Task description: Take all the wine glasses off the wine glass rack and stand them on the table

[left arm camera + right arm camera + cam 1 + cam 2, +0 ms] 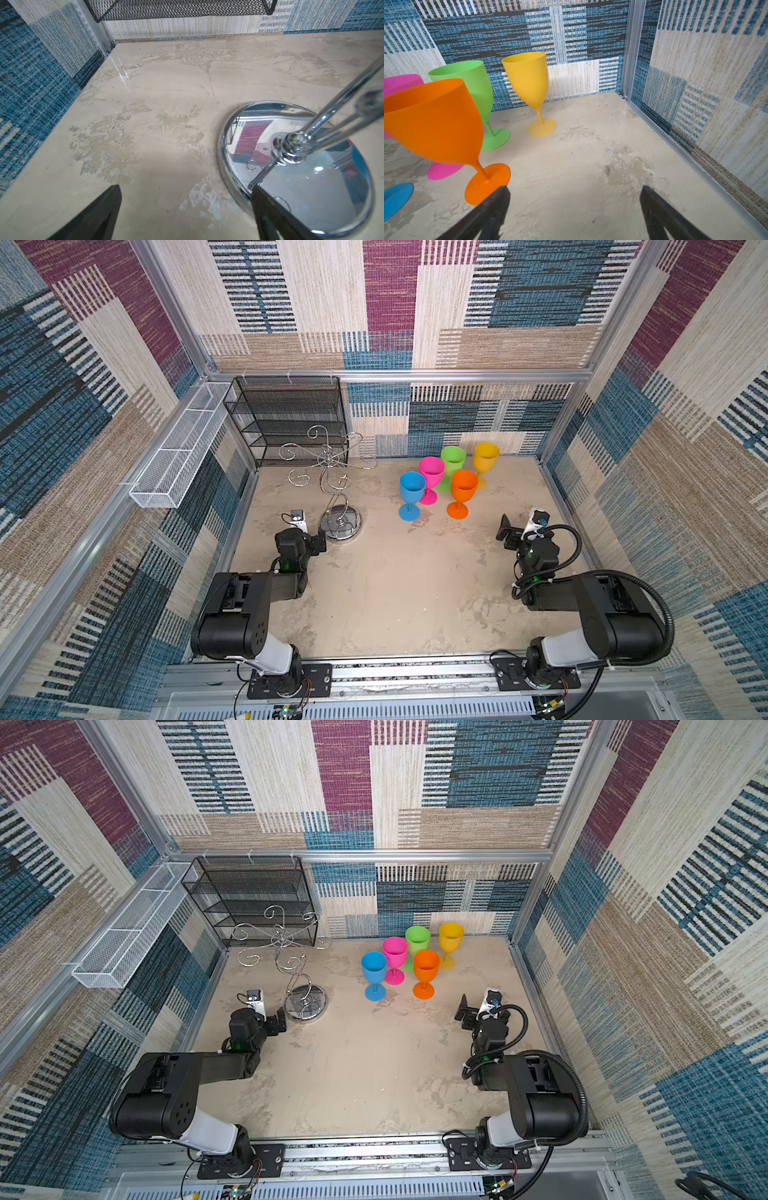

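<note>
Left hand [186, 188] is low over the table [395, 593] with fingers spread wide, just beside the mirrored base of the wine glass rack [341, 523], right hand [575, 188] equally wide and empty near the orange wine glass [464, 485], which stands bunched with four other wine glasses [431, 470] well right of the rack.

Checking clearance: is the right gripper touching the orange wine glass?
Apart. In a top view, bare tabletop shows between the right gripper and the foot of the orange wine glass.
</note>
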Controlling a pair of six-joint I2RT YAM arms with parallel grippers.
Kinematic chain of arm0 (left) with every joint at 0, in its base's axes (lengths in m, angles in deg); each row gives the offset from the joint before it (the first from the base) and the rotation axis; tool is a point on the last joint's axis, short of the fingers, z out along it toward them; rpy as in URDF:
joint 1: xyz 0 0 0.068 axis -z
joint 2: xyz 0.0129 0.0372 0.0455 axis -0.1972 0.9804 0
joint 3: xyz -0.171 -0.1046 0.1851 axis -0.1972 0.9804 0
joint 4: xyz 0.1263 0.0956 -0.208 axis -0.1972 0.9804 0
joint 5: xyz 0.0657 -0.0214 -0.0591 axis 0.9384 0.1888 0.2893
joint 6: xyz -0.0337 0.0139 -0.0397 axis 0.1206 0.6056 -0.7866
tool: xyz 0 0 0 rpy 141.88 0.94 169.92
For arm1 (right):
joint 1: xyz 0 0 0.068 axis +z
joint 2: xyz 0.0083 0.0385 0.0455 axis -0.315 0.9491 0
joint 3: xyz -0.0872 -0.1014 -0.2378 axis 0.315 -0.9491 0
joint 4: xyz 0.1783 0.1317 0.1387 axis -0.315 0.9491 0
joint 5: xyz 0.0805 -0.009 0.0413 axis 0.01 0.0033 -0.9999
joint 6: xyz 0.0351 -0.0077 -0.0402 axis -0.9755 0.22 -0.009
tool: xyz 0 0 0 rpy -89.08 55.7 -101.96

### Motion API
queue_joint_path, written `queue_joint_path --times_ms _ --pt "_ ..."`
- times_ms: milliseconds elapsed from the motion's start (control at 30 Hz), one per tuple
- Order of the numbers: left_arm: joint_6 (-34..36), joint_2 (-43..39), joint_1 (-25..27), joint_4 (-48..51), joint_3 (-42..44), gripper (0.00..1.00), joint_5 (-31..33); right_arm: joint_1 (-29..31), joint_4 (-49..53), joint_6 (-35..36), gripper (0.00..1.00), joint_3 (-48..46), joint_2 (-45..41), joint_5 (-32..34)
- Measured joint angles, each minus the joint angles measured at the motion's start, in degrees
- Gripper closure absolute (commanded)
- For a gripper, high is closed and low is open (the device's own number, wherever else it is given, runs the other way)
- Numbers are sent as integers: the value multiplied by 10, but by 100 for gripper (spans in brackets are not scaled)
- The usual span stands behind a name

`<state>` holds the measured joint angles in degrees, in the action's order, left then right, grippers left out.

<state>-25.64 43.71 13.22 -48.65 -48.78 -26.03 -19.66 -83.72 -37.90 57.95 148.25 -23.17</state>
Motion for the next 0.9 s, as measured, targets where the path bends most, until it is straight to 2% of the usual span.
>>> queue_joint_path --times_ms 300,533,900 --pt "0 0 -2 -4 0 1 0 1 -23 5 0 -11 2 -14" --pt "0 0 -2 -5 0 0 0 1 -73 15 0 -28 36 -39" --pt "0 0 -3 -8 2 1 0 1 -85 19 0 -25 38 -45"
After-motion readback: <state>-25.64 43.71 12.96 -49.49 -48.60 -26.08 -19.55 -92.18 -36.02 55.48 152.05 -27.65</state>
